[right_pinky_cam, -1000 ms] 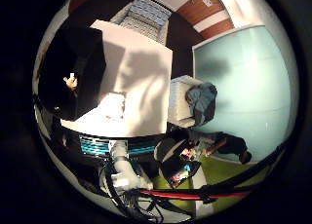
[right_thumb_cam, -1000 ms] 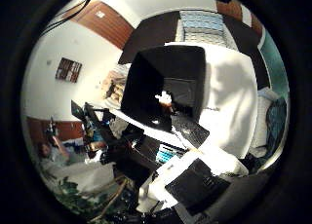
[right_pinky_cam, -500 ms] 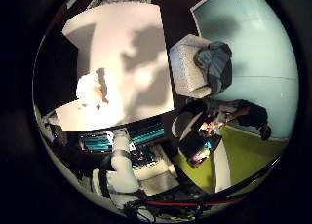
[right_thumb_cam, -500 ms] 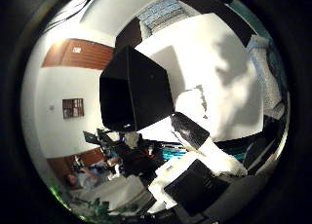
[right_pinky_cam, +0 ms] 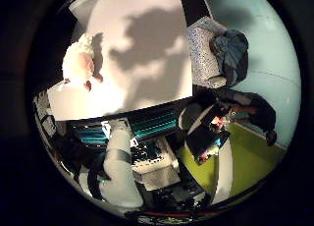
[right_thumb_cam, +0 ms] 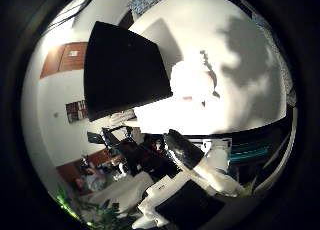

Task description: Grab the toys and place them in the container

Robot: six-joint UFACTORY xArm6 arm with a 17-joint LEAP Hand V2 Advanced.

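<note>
Thumb-side view, black container (right_thumb_cam: 122,70) beside white plush toy (right_thumb_cam: 192,82), white table (right_thumb_cam: 240,65)

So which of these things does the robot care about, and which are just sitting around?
Part of the job:
- white plush toy lying on the white table
- black container on the same table, beside the toy

Just lying about:
- patterned armchair with dark clothing on it

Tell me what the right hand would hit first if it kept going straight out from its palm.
Probably the white plush toy: it shows in both palm views. The white plush toy lies on the table about in front of the palm, next to the black container, so the hand might miss it. Depth is hard to judge.
</note>
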